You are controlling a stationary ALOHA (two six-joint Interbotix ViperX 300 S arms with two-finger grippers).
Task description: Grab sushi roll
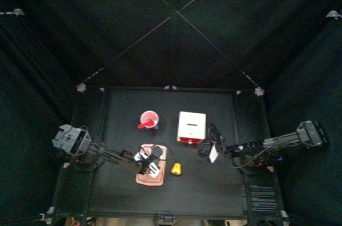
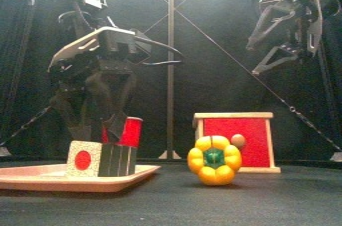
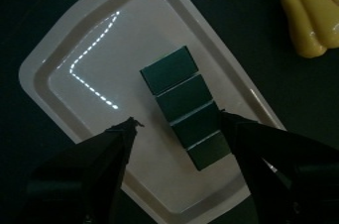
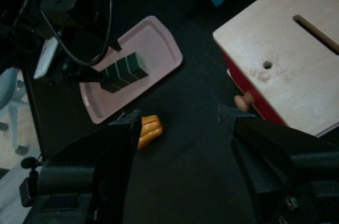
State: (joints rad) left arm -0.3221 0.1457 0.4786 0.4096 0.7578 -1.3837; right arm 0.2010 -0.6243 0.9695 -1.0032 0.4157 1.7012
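Observation:
The sushi roll (image 3: 181,105) is a row of dark green pieces lying on a pale pink tray (image 3: 79,79). In the front view the roll (image 2: 118,160) shows a white end with a red centre. My left gripper (image 3: 179,137) is open and hangs just over the roll, one jaw on each side of it, not touching it that I can see. It also shows in the front view (image 2: 107,133) and the top view (image 1: 147,156). My right gripper (image 4: 188,134) is open and empty, held high at the right (image 2: 278,40), apart from the tray (image 4: 157,40).
A yellow pepper (image 2: 214,160) lies just right of the tray (image 2: 27,178). A white-topped box with a red side (image 2: 234,142) stands behind it to the right (image 1: 194,126). A red cup (image 1: 147,121) stands behind the tray.

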